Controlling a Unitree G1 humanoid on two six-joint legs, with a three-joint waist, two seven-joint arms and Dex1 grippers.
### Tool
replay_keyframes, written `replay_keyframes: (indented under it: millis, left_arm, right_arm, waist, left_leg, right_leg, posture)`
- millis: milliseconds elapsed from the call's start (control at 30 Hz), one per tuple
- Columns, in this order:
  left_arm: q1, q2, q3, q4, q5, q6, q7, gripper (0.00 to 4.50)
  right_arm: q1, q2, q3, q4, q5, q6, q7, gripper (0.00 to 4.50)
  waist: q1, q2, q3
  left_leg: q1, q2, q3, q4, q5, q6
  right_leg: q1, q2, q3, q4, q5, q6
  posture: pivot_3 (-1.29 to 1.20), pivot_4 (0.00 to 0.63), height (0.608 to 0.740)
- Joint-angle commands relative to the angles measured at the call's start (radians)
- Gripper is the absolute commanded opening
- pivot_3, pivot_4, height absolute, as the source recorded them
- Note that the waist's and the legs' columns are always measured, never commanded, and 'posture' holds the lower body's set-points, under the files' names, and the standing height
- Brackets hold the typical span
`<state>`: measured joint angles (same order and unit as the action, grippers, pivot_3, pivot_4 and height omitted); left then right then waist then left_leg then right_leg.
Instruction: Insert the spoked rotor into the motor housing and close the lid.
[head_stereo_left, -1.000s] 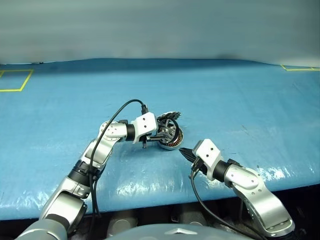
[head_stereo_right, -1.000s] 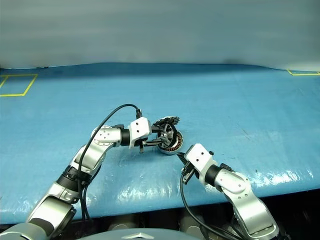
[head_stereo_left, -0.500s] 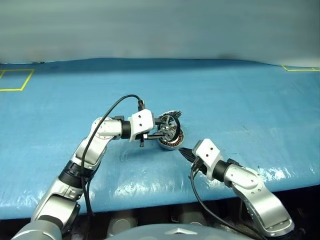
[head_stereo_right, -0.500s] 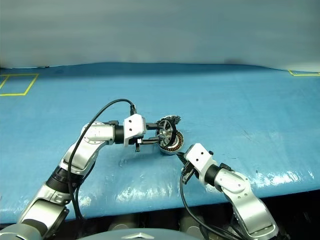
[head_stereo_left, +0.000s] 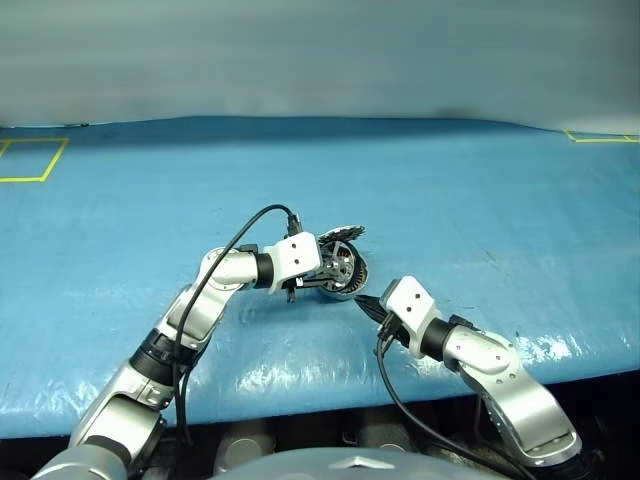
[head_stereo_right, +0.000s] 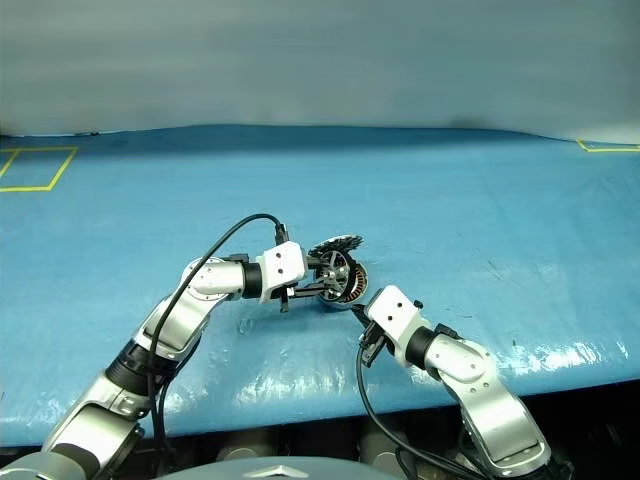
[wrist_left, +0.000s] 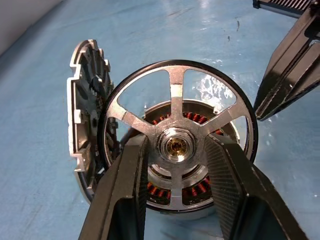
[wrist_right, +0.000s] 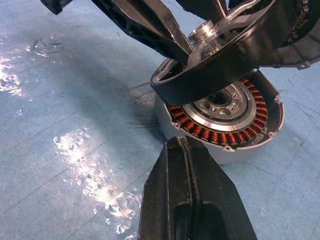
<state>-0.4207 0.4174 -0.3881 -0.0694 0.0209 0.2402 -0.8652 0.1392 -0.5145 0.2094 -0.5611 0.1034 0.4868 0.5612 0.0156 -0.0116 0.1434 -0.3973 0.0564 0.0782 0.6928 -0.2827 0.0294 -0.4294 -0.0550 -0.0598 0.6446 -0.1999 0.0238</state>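
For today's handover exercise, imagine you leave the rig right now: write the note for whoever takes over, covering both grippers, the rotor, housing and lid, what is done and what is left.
Left gripper: shut on the spoked rotor, fingers either side of its hub.
Right gripper: shut, empty, tips on the blue table just beside the motor housing.
Rotor: tilted above the housing, not yet seated; copper windings exposed.
Lid: open, standing up on the housing's rim.
Done: rotor picked up and brought over the housing.
Left: level and lower the rotor in, release, close the lid.
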Motion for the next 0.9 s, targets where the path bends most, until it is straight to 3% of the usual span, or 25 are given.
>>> replay_keyframes:
  millis: [33,300,400,500,900]
  left_arm:
    - [-0.014,-0.022,0.010,0.009,0.002,0.025,0.027,1.80]
    - [-0.015,-0.014,-0.001,0.018,0.015,0.024,0.018,1.80]
    - [-0.010,-0.009,-0.002,0.011,0.011,0.018,0.003,2.38]
    - [-0.022,-0.032,0.017,0.017,0.030,0.052,0.059,3.33]
    - [0.036,-0.001,0.120,-0.101,-0.147,0.001,-0.021,3.33]
  right_arm:
    - [0.001,0.003,-0.002,-0.021,-0.004,-0.025,-0.007,0.00]
    - [0.008,0.006,-0.001,-0.021,-0.016,-0.026,-0.011,0.00]
    - [0.006,0.009,0.003,-0.018,-0.019,-0.027,-0.011,0.00]
    - [0.003,0.010,0.004,-0.013,-0.021,-0.029,-0.011,0.00]
    - [-0.008,0.022,-0.045,-0.037,0.012,-0.036,-0.011,0.00]
  waist:
    - [0.000,0.000,0.000]
    - [0.000,0.000,0.000]
    - [0.000,0.000,0.000]
    - [0.000,0.000,0.000]
    - [-0.001,0.000,0.000]
  left_leg:
    - [0.000,0.000,0.000,0.000,0.000,0.000]
    - [0.000,0.000,0.000,0.000,0.000,0.000]
    - [0.000,0.000,0.000,0.000,0.000,0.000]
    - [0.000,0.000,0.000,0.000,0.000,0.000]
    - [0.000,0.000,0.000,0.000,0.000,0.000]
  right_leg:
    - [0.000,0.000,0.000,0.000,0.000,0.000]
    - [0.000,0.000,0.000,0.000,0.000,0.000]
    - [0.000,0.000,0.000,0.000,0.000,0.000]
    - [0.000,0.000,0.000,0.000,0.000,0.000]
    - [0.000,0.000,0.000,0.000,0.000,0.000]
  posture:
    - [0.00,0.150,0.740]
    - [0.00,0.150,0.740]
    - [0.00,0.150,0.740]
    - [0.00,0.150,0.740]
    - [0.00,0.150,0.740]
